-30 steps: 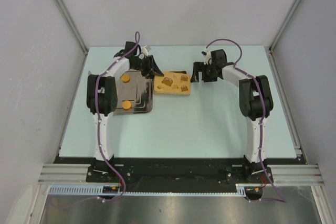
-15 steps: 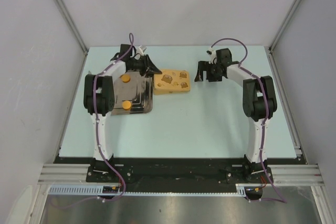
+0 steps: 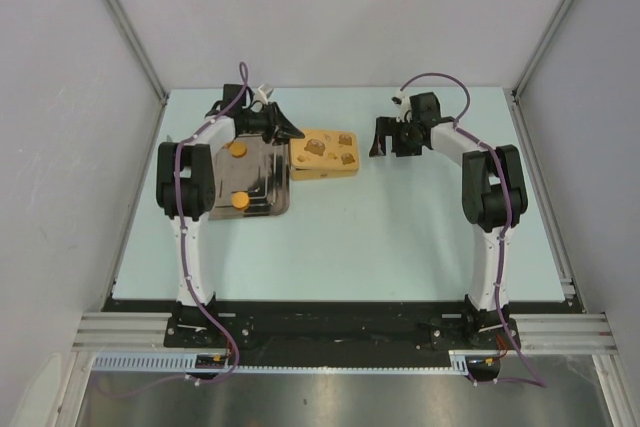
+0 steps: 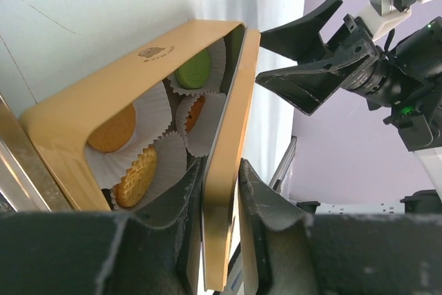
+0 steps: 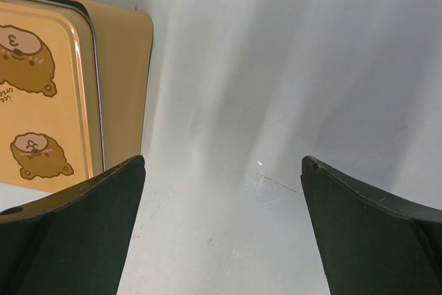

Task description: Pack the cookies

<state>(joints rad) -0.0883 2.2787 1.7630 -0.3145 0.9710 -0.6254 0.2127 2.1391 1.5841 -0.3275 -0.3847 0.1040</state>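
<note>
A yellow tin (image 3: 325,154) with bear pictures on top lies at the back middle of the table. In the left wrist view its lid stands tilted, and inside show cookies in white liners: a green one (image 4: 193,72), an orange one (image 4: 114,129) and a ridged biscuit (image 4: 136,176). My left gripper (image 3: 288,134) (image 4: 221,165) is shut on the lid's left edge, one finger on each side. Two orange cookies (image 3: 238,149) (image 3: 240,200) lie on the metal tray (image 3: 268,187). My right gripper (image 3: 382,137) (image 5: 222,160) hangs open just right of the tin (image 5: 41,88), holding nothing.
The metal tray sits under my left arm, touching the tin's left side. Grey walls and aluminium rails (image 3: 130,37) close in the table on three sides. The right gripper's black fingers (image 4: 304,67) show beyond the tin in the left wrist view.
My left gripper's fingers have narrowed onto the lid's edge, and the tin has shifted slightly left and back. The right gripper drew back a little from the tin and stayed open.
</note>
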